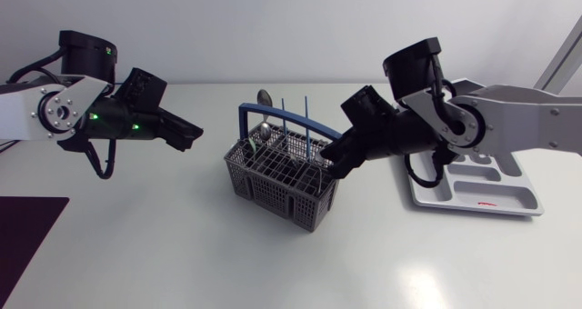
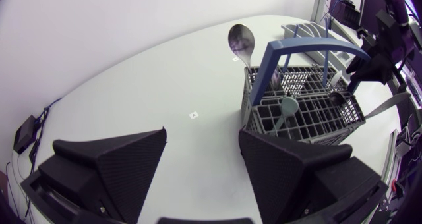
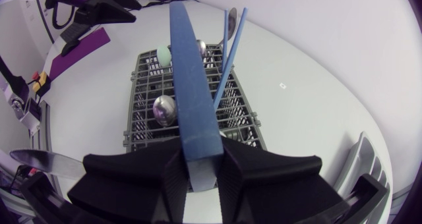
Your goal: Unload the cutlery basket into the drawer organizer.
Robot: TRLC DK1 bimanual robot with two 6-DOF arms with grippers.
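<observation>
Right gripper (image 3: 201, 155): clamped on the blue handle (image 3: 191, 85) of the cutlery basket (image 1: 293, 196), one finger pressing each flat side of the bar.
Left gripper (image 2: 202, 136): fingers spread with nothing between them, hanging over bare tabletop just beside the basket, on the side towards the left edge.
Cutlery basket: grey grid walls, standing on the middle of the tabletop, not yet unloaded.
In the basket: two thin blue sticks (image 3: 232, 45) standing tall by the handle, a metal spoon (image 3: 165, 109) bowl-up in a middle cell, a pale green spoon (image 3: 164, 55) further along, and a large spoon (image 2: 241, 41) rising at the corner towards the far edge.
Knife blade (image 3: 46, 163): shows beside the right gripper. It may stand in a cell of the basket, but the wrist view is too distorted there to say.
Drawer organizer (image 1: 511, 200): pale grey tray near the right edge of the tabletop, partly under the right arm. One thin red piece (image 1: 482, 205) lies in its long compartment along the near side, and the other visible compartments look bare.
Risk, tipping: a pull on the handle would probably carry the whole basket rather than one piece, and a tilt would spill the cutlery.
Risk, sticks: they stand close to the right fingers, so a sideways shift could knock them out or jam them.
Risk, collision: both grippers crowd the basket, so a careless reach by the left one could strike the handle or the other arm.
</observation>
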